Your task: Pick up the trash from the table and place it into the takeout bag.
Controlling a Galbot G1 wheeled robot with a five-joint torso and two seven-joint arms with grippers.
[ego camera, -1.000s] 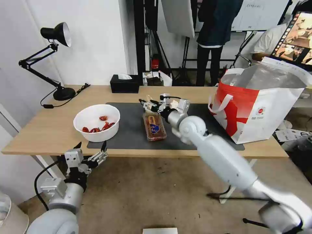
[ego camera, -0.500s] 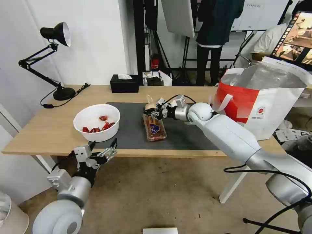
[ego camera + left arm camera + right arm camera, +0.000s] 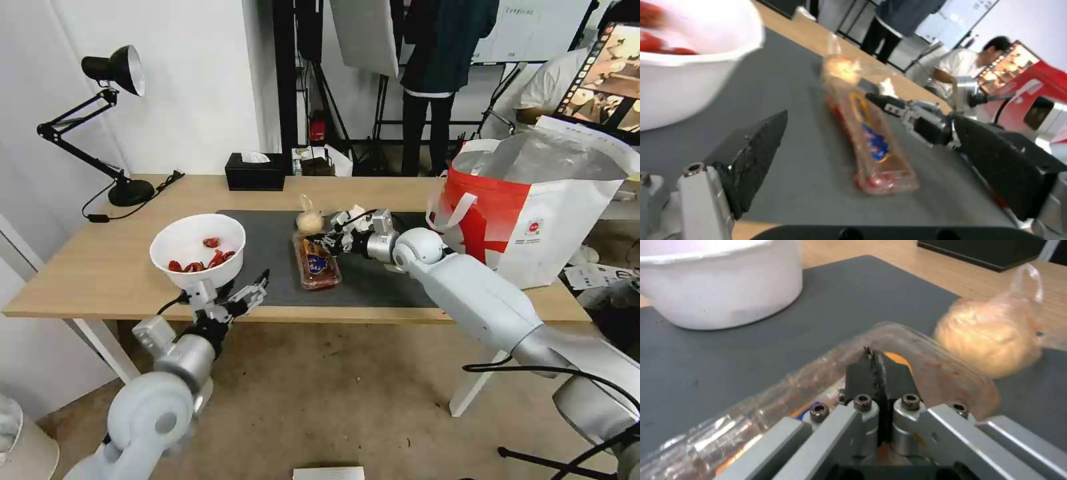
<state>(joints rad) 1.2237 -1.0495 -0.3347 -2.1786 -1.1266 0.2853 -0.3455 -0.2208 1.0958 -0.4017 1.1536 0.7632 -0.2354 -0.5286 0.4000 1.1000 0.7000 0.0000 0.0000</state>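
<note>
Two grippers are at work over the tabletop (image 3: 100,273), and the right one is nearer the trash. The right gripper (image 3: 331,235) has its fingers pressed together over the top of the clear plastic tray (image 3: 317,261), which lies mid-mat with its long axis running from twelve to six o'clock. The takeout bag (image 3: 533,213) stands at three o'clock from that gripper, well apart, so the carry would go rightward. The knotted bag (image 3: 309,220) sits just beyond the tray at twelve o'clock. The left gripper (image 3: 248,294) hangs spread at the near edge, beside the white bowl (image 3: 197,250).
</note>
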